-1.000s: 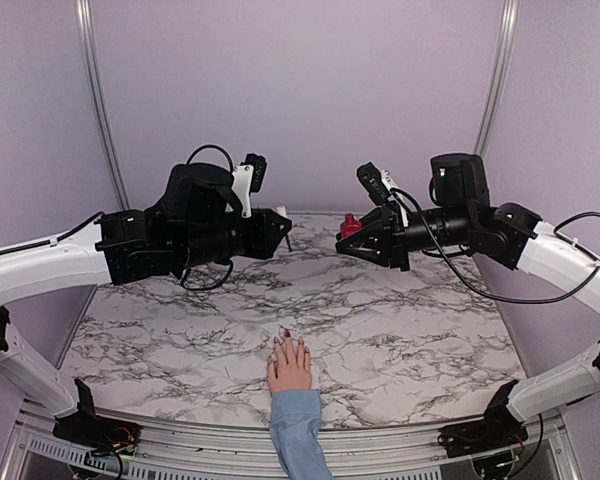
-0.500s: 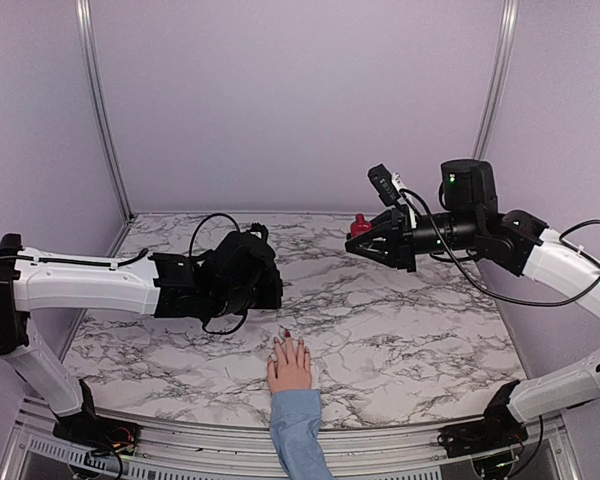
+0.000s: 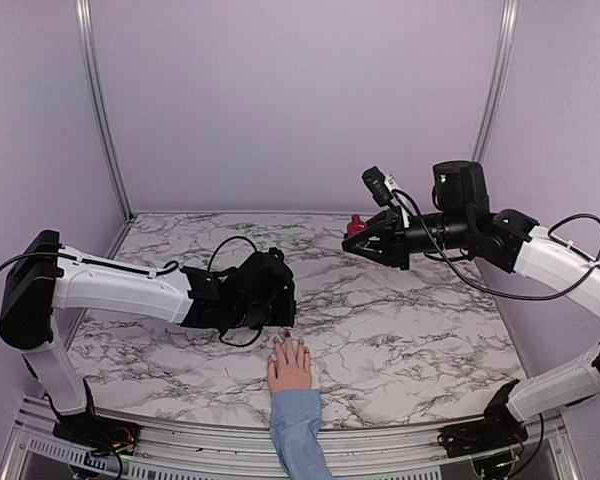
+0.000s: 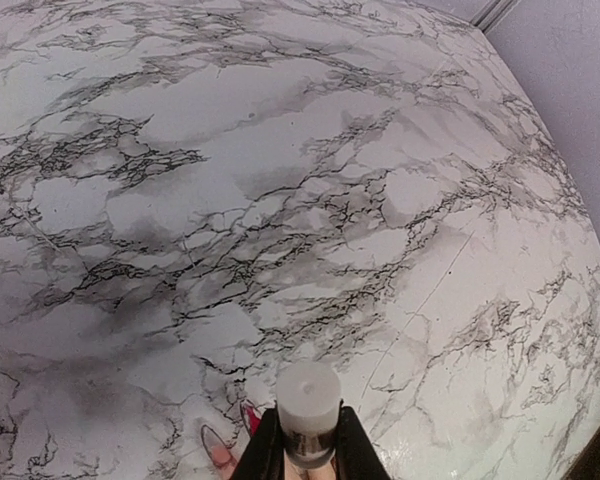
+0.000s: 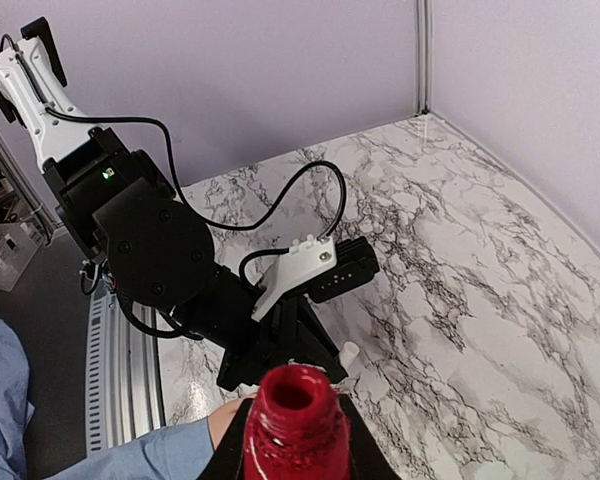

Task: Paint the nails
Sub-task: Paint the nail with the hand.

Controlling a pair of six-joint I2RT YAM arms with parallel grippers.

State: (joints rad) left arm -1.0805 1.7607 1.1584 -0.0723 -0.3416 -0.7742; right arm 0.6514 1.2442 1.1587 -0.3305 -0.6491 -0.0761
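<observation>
The left tool point(image 4: 308, 422) is clamped on a white cap point(image 4: 308, 392), one finger on each side. The cap's rounded end sticks out past the fingertips, and a silvery band shows around it. No brush can be made out on it. The tool is low over the tabletop point(image 3: 410, 330), right at the fingertips of the hand point(image 3: 290, 368).

In the left wrist view, two of the nails point(image 4: 250, 416) peek out just left of the tool. One is dark red, and the one beside it is pale. From above, a dark red spot marks a fingertip directly under the tool's tip. Whether the cap touches a nail cannot be told.

The hand lies flat, palm down, near the front edge of the tabletop, fingers pointing away from the arm bases. Its blue sleeve point(image 3: 298, 432) runs off the near side.

The right tool point(image 5: 295, 452) is closed around a dark red bottle point(image 5: 295, 415). The bottle's neck is open and faces that wrist camera. This tool is raised well above the tabletop toward the far right, well apart from the hand, with the bottle at its tip.
</observation>
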